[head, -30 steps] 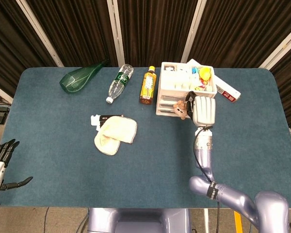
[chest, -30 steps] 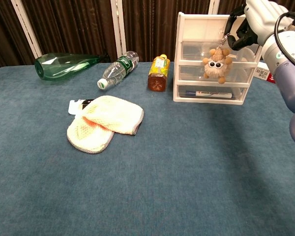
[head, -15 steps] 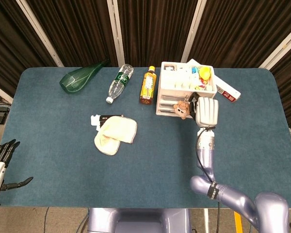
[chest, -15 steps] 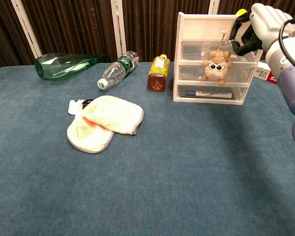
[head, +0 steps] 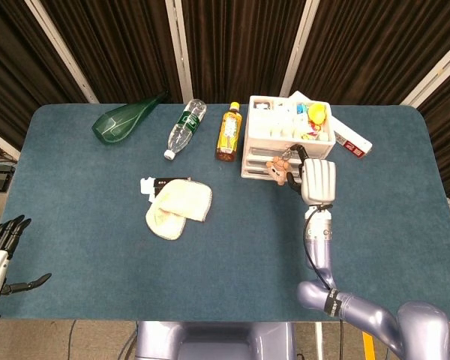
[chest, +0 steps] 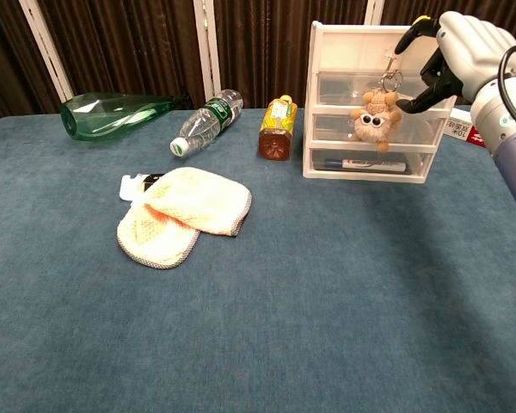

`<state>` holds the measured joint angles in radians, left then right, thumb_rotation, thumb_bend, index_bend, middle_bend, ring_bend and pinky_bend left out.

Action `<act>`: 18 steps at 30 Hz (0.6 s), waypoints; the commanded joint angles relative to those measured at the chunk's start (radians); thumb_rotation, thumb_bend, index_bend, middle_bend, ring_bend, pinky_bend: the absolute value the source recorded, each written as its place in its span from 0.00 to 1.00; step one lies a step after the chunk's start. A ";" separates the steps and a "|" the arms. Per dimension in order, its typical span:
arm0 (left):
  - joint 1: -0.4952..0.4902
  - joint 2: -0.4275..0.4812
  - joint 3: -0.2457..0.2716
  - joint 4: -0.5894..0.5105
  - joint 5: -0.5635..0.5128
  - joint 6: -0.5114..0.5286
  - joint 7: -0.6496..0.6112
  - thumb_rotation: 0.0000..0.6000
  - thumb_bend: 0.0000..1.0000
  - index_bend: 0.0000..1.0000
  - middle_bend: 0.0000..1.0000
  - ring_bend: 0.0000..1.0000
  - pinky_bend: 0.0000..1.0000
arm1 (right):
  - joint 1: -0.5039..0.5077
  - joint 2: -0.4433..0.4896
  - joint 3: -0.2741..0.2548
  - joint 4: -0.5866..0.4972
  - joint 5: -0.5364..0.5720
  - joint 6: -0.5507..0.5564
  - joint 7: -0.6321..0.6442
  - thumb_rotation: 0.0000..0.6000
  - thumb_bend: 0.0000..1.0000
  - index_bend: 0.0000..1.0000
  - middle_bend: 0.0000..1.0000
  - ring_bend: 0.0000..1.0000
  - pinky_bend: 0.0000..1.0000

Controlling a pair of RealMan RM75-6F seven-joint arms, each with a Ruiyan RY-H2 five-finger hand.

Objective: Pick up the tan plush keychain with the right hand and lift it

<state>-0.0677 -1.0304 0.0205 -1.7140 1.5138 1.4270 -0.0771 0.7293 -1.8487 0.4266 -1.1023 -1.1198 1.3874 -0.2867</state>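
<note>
Chest view: right hand (chest: 451, 47) opening beside tan plush keychain (chest: 374, 114) hung on white drawer unit (chest: 335, 69).

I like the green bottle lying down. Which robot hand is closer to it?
Left, though not by much. The left hand sits off the table's near left edge, well below the green bottle. The right hand is far across, by the drawers, opening beside the plush keychain.

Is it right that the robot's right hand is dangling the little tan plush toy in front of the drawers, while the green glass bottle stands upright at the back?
Not quite. The tan plush keychain hangs from the drawer unit, not from the right hand, and the green glass bottle lies on its side, as the chest view shows.
</note>
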 commanded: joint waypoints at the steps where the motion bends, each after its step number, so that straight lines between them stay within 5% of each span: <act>1: 0.001 0.000 -0.001 0.001 0.000 0.003 -0.001 0.79 0.06 0.00 0.00 0.00 0.00 | -0.016 0.017 -0.009 -0.027 -0.015 0.019 -0.007 1.00 0.16 0.06 1.00 0.98 1.00; 13: 0.006 0.003 0.003 -0.001 0.007 0.012 -0.003 0.79 0.06 0.00 0.00 0.00 0.00 | -0.142 0.160 -0.092 -0.229 -0.111 0.114 -0.005 1.00 0.15 0.04 1.00 0.87 0.90; 18: 0.008 0.002 0.003 0.000 0.018 0.023 0.003 0.79 0.06 0.00 0.00 0.00 0.00 | -0.223 0.258 -0.162 -0.337 -0.165 0.149 0.006 1.00 0.13 0.02 0.83 0.66 0.73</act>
<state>-0.0595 -1.0284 0.0236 -1.7144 1.5314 1.4487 -0.0751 0.5468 -1.6379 0.3036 -1.3913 -1.2537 1.5159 -0.2876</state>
